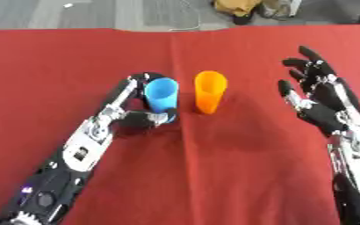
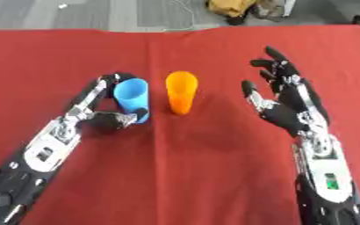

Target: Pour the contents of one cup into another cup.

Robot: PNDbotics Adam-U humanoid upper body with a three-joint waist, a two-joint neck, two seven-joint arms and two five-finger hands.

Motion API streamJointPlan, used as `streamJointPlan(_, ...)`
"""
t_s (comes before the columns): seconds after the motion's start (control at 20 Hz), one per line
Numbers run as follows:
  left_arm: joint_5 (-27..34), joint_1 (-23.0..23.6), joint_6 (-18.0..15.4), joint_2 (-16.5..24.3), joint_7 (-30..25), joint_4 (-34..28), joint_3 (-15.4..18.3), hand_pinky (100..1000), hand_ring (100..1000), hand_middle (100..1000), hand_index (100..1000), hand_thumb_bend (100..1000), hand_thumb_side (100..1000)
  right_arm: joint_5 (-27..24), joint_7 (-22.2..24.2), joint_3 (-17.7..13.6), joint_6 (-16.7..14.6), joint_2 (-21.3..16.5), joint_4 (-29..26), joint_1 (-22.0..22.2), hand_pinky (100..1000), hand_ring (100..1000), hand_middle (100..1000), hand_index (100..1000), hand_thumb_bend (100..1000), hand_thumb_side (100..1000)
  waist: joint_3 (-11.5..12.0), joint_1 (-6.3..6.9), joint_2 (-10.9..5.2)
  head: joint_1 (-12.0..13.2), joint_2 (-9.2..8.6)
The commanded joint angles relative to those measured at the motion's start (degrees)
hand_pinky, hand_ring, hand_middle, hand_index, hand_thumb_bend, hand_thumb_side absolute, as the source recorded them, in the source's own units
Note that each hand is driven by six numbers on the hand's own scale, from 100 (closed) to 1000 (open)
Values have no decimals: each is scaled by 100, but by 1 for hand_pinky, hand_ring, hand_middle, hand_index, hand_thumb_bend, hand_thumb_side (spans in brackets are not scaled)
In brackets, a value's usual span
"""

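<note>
A blue cup (image 1: 162,95) stands on the red tablecloth, leaning slightly with its mouth up and toward me. My left hand (image 1: 137,105) is curled round it, thumb at its lower front and fingers behind. An orange cup (image 1: 210,92) stands upright just right of the blue one, a small gap between them. My right hand (image 2: 287,99) hovers open to the right of the orange cup, fingers spread and pointing away, apart from both cups. What the cups hold is hidden.
The red cloth (image 1: 214,167) covers the whole table, and its far edge (image 1: 75,30) meets a grey floor. A person's shoes and a tan object (image 1: 241,8) lie beyond that edge, with a white cable nearby.
</note>
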Motion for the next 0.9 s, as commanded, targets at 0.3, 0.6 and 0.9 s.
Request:
streamJointPlan(0.3, 115, -55, -83, -5, -50, -56, 13, 313, 374, 474, 781, 199, 100, 0, 19, 13, 2, -35, -86, -84, 1000, 1000, 768, 985, 278, 197, 11, -11, -124, 5, -72)
streamJointPlan(0.6, 431, 73, -83, 103, 228, -505, 62, 250, 310, 420, 766, 100, 100, 37, 20, -3, 9, -52, -58, -71, 995, 1000, 743, 981, 272, 195, 40, 4, -136, -33, -73)
streamJointPlan(0.9, 724, 334, 56, 225, 489, -1204, 101, 219, 242, 362, 754, 100, 120, 93, 21, -26, 19, -81, -29, -60, 987, 1000, 713, 977, 244, 192, 99, 18, -147, -93, -65)
